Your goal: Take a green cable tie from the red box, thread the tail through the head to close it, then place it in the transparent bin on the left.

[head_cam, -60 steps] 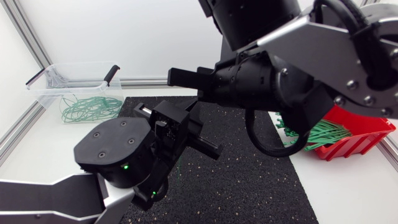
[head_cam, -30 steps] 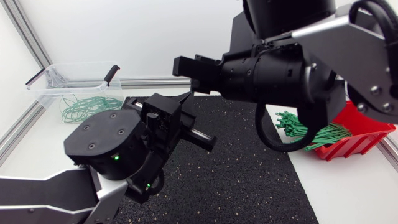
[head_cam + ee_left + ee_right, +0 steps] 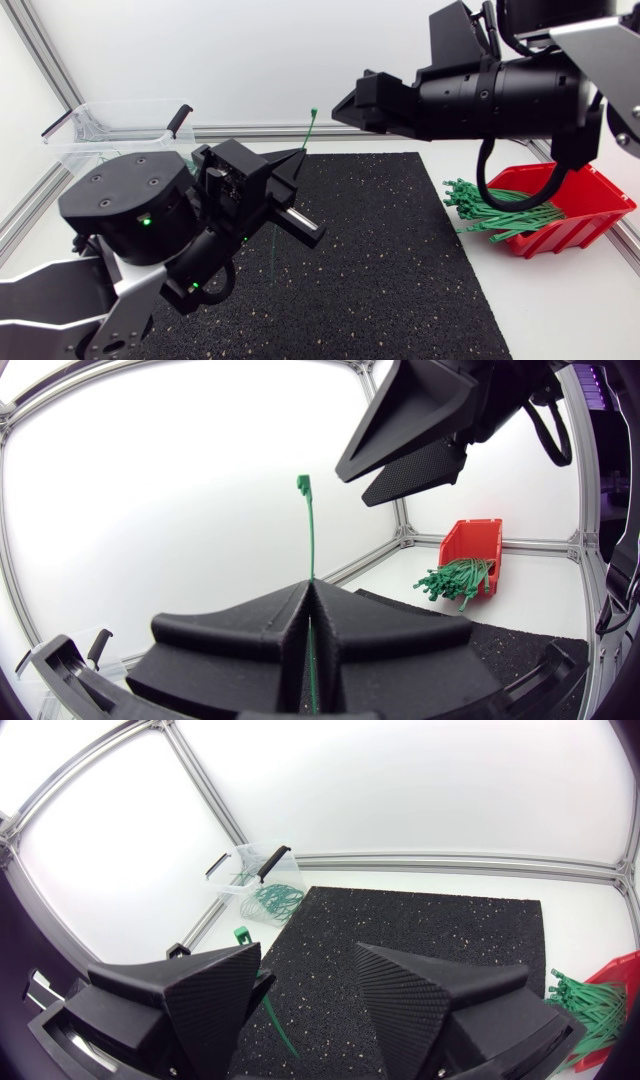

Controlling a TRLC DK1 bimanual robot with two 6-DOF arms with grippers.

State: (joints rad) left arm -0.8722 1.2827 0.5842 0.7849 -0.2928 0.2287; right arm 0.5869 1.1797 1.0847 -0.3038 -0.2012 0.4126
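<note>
- Bin first: the transparent bin [image 3: 75, 140] sits off the far left corner of the black mat [image 3: 400, 270], with closed green loops [image 3: 272, 900] already in it. It is where the finished tie belongs, so I judge it out of play for now.
- The left gripper [image 3: 310, 588], raised above the mat's left part, is clenched on the green cable tie [image 3: 309, 535], its two fingers pressed flat against the strap from either side. This high grip leaves the upper end free to be worked.
- The tie stands nearly upright out of those fingers, with its head [image 3: 303, 483] uppermost and its tail hanging below toward the mat. It is not yet threaded, and held this way it offers the head to the other arm.
- The right gripper [image 3: 305, 985] hovers above the mat's far edge, just beside the tie's head. Its fingers are spread and hold nothing, probably ready to help with the threading.
- The red box [image 3: 585, 215] lies off the mat's right edge. Spare ties [image 3: 500, 212] spill from its open front toward the mat, handy to the right arm.
</note>
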